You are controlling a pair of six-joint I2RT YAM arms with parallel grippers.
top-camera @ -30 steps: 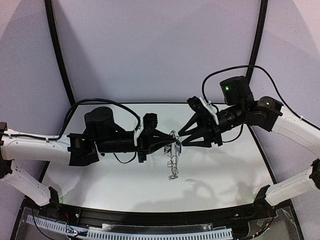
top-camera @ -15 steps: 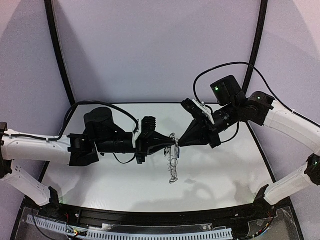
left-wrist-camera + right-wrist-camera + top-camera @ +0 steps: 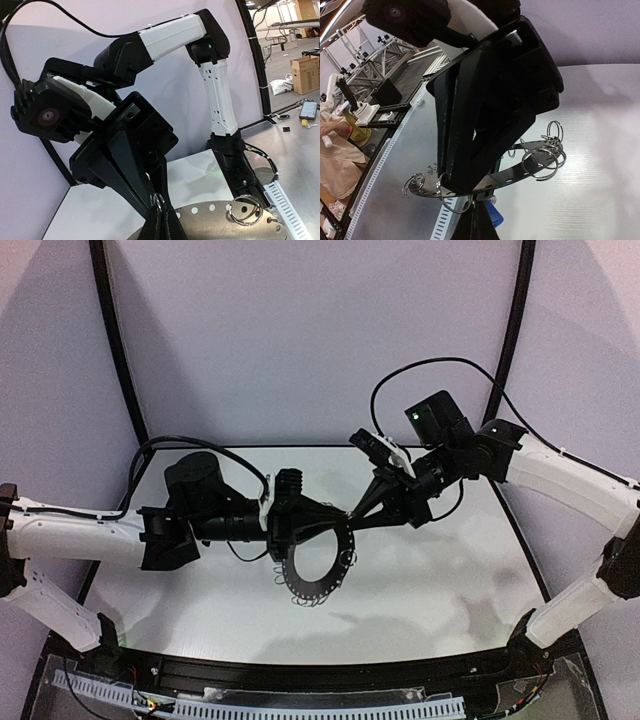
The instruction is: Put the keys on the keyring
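Note:
The keyring hangs above the table with its flat face towards the top camera. My left gripper is shut on its upper rim. In the left wrist view the left gripper pinches the grey plate beside a small wire clip. My right gripper meets it tip to tip from the right and is shut. In the right wrist view the right gripper sits just under the keyring. A key's blue tag pokes out beside its fingers. Where exactly the key is pinched is hidden.
The white table top lies below both arms. A black rail runs along the near edge. Curved black frame posts stand at the back left and right. Larger wire rings dangle from the keyring's rim.
The right gripper has shut and moved left and up with its arm. The keyring has swung round from edge-on to face-on.

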